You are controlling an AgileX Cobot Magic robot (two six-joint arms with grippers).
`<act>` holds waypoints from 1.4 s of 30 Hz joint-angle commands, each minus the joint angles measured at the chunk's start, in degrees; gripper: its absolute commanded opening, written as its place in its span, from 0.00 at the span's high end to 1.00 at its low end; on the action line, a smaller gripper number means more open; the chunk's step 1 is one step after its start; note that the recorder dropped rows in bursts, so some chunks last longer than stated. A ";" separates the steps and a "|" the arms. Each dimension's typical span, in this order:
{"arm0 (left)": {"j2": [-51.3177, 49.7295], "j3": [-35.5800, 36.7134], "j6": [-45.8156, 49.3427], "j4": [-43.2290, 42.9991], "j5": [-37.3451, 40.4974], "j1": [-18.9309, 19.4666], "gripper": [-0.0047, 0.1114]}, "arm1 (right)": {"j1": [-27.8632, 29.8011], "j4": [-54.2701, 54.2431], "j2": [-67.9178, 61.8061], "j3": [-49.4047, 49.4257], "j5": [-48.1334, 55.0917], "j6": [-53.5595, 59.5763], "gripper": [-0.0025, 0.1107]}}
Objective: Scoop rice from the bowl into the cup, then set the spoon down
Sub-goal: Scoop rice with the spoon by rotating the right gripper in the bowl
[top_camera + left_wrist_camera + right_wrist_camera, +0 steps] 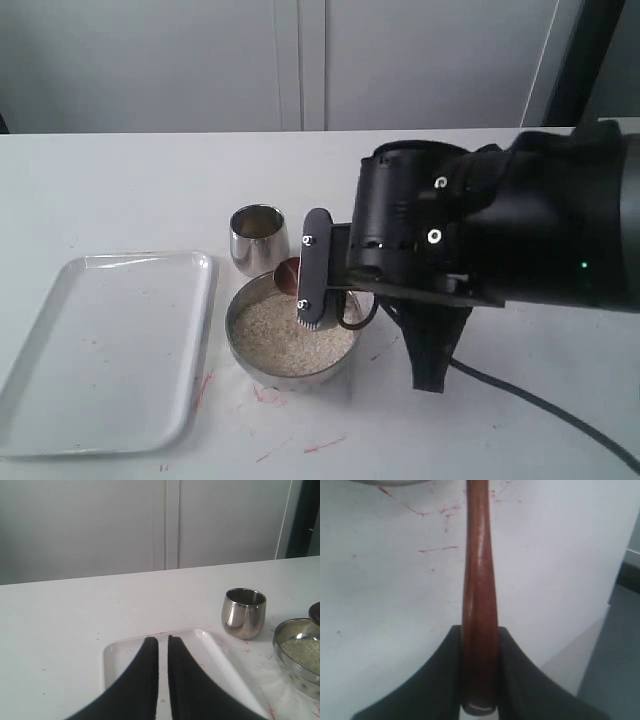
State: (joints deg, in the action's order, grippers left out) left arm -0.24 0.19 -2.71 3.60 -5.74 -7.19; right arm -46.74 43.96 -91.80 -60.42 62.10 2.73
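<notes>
Reddish-brown wood fills the middle of the right wrist view. The handle of the spoon (480, 570) is pinched between the two black fingers of the right end effector (480, 632), which is narrowed onto it. The handle runs straight out along the line of the fingers.

In the exterior view this end effector is on the right, above the bowl (232, 335). The long axis of the spoon lies roughly across the counter (120, 190), right to left, with the oval head (287, 272) as the front end. The head points to the left and sits at the far edge of the bowl, in the small space between the bowl rim and the cup (258, 240).

The cup stands upright just beside the bowl, on its far left side. From the head it lies only a little further left and away. The rice (285, 340) fills the bowl on the near side of the head. I cannot tell whether grains are on the head, because one finger hides part of it.

In my judgement the coming move depends on this short gap between the head and the cup mouth, and a small push along the spoon's own axis would cover it.

The left end effector (163, 670) is held level on the near side of the white tray (115, 652). Its fingers are almost together with only a thin slit, and nothing is between them. It is well apart from the spoon, so the right arm is the nearer one.
</notes>
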 commanded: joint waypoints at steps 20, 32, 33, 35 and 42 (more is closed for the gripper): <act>0.24 -0.19 -0.12 0.22 -0.27 -0.38 0.84 | -4.85 8.11 -6.28 -0.52 7.61 0.00 0.98; 0.24 -0.19 -0.12 0.22 -0.27 -0.38 0.84 | -4.85 8.11 -8.46 -0.52 6.97 0.10 0.98; 0.24 -0.19 -0.12 0.22 -0.27 -0.38 0.84 | -4.85 7.85 -8.46 -0.52 6.98 0.25 0.98; 0.24 -0.19 -0.12 0.22 -0.27 -0.38 0.84 | -4.85 6.58 -8.46 -0.52 6.68 1.73 0.98; 0.24 -0.19 -0.12 0.22 -0.27 -0.38 0.84 | -4.64 2.50 -8.46 -0.52 3.48 2.64 0.98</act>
State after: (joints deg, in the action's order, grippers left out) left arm -0.24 0.19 -2.71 3.60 -5.74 -7.19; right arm -51.49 48.07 -100.32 -60.70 67.04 4.58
